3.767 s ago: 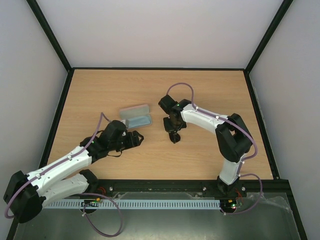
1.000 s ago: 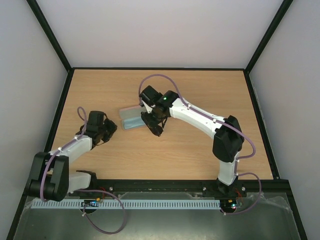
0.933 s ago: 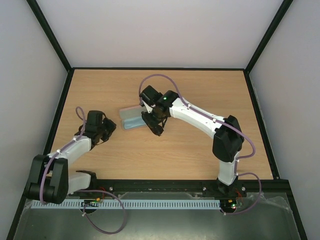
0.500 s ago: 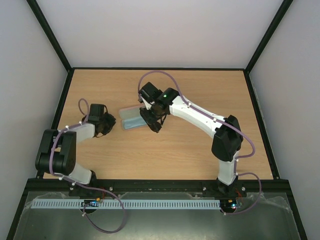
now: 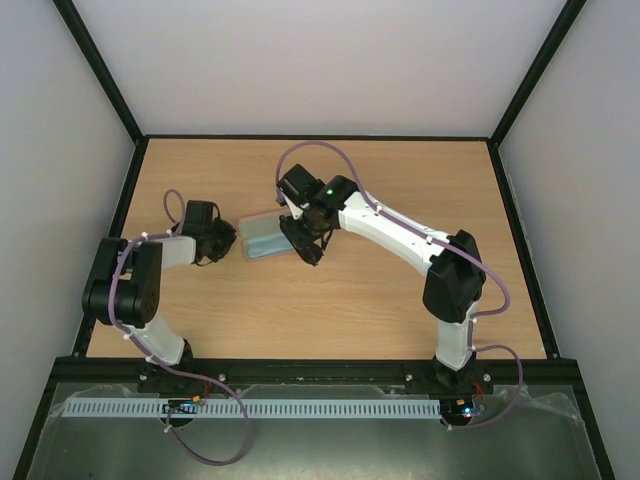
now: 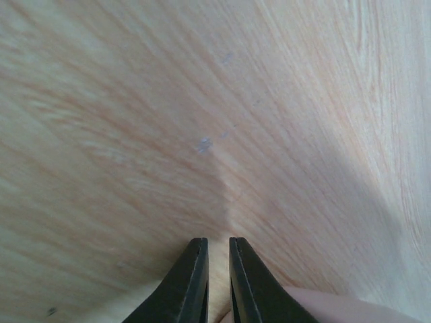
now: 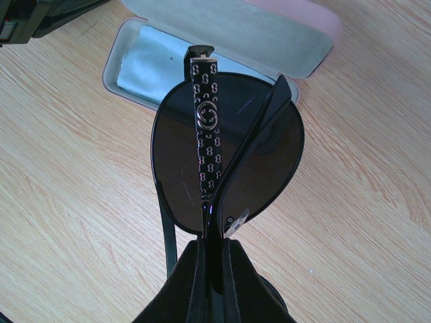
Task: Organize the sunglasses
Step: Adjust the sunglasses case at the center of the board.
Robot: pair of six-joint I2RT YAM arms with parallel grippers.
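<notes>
The sunglasses point(image 7: 225, 158) are folded, with dark oval lenses and a patterned arm. My right gripper point(image 7: 215, 250) is shut on their frame edge and holds them just in front of the open case point(image 7: 128, 40). A light blue cloth point(image 7: 156, 67) lies in the case's tray, and its pink lid point(image 7: 300, 15) lies behind. From above, my right gripper point(image 5: 306, 248) hangs at the case's point(image 5: 258, 232) right end. My left gripper point(image 5: 224, 243) sits low just left of the case. Its fingers point(image 6: 195, 269) are shut to a slim gap with nothing between them.
Bare wooden table point(image 5: 380, 310) surrounds the case. Black frame rails point(image 5: 320, 137) and white walls close in the table. A pale pink edge point(image 6: 337, 308) shows at the bottom right of the left wrist view.
The left arm folded back and its gripper swung up to the case's left side. The right gripper carried the sunglasses from mid-table to the case, then crept slightly up-left.
</notes>
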